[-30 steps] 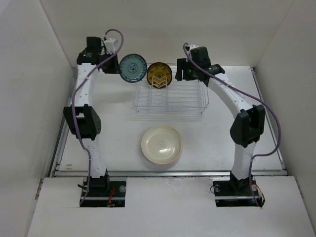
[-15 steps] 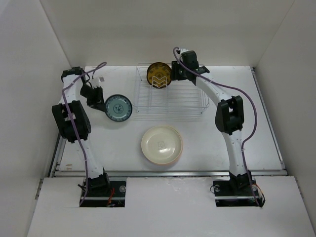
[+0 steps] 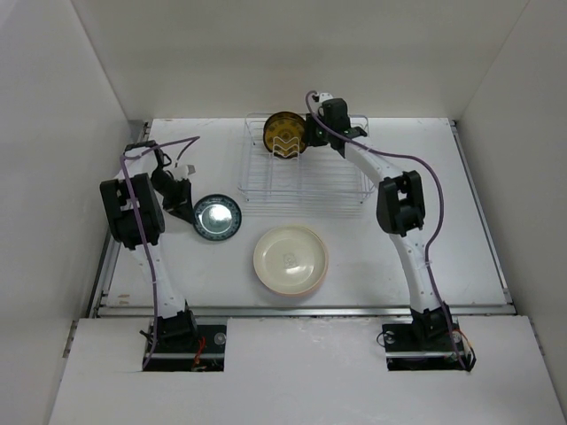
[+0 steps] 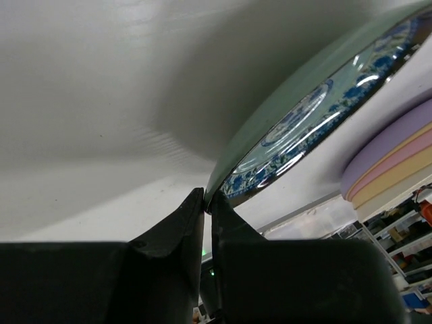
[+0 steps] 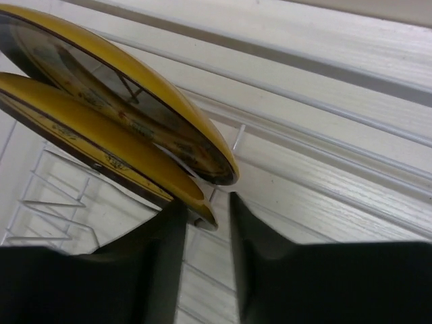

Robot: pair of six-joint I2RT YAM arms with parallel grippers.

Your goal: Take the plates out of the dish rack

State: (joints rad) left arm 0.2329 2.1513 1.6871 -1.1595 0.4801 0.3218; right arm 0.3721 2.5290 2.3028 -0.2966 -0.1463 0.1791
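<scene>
My left tool (image 4: 206, 199) now holds the teal plate (image 3: 217, 217) low over the worktop (image 3: 399, 257), away from the dish rack (image 3: 337, 181). My right tool (image 5: 208, 210) now straddles a brown-and-yellow plate (image 5: 101, 145) rim.

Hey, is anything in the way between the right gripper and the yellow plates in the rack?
Nothing visible is. The right gripper is open, with the rim of the nearer yellow plate between its fingers, above the dish rack wires.

Round teal ceramic plate (image 3: 216, 217) has blue patterning, round brown-and-yellow plate (image 3: 285, 135) has dark floral patterning, big round plate (image 3: 291, 259) is plain cream.
</scene>
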